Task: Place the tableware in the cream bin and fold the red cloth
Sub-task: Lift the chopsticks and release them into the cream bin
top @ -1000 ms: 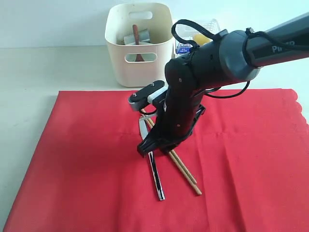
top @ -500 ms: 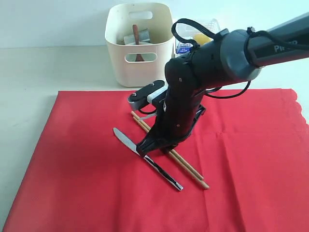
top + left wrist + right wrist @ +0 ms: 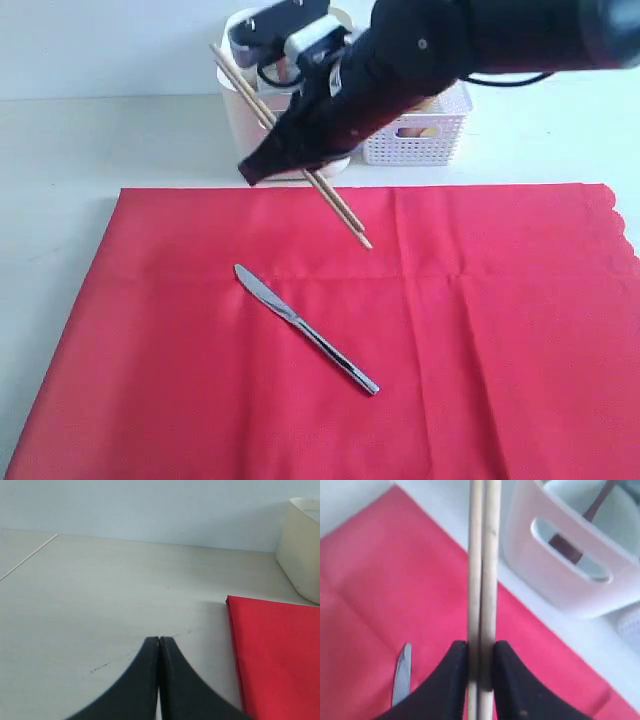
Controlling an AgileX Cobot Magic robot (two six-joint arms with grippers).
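Note:
The wooden chopsticks (image 3: pixel 343 213) hang slanted in the air, my right gripper (image 3: pixel 290 160) shut on them just in front of the cream bin (image 3: pixel 230 110). In the right wrist view both sticks (image 3: pixel 482 555) run between the black fingers (image 3: pixel 452 680), with the bin (image 3: pixel 570 580) beyond and a brown spoon (image 3: pixel 594 507) inside it. The steel knife (image 3: pixel 305 328) lies diagonally on the flat red cloth (image 3: pixel 480 330). My left gripper (image 3: pixel 159 641) is shut and empty, held well above the bare table beside the cloth's edge (image 3: pixel 275 645).
A white lattice basket (image 3: pixel 420 135) with food stands right of the cream bin, behind the cloth. The pale tabletop (image 3: pixel 100 140) runs along the cloth's left and far sides. The right arm's dark body hides most of the bin's mouth.
My right gripper has lifted the chopsticks off the cloth and carried them up and back toward the bin. The knife swung round earlier and now lies alone on the cloth.

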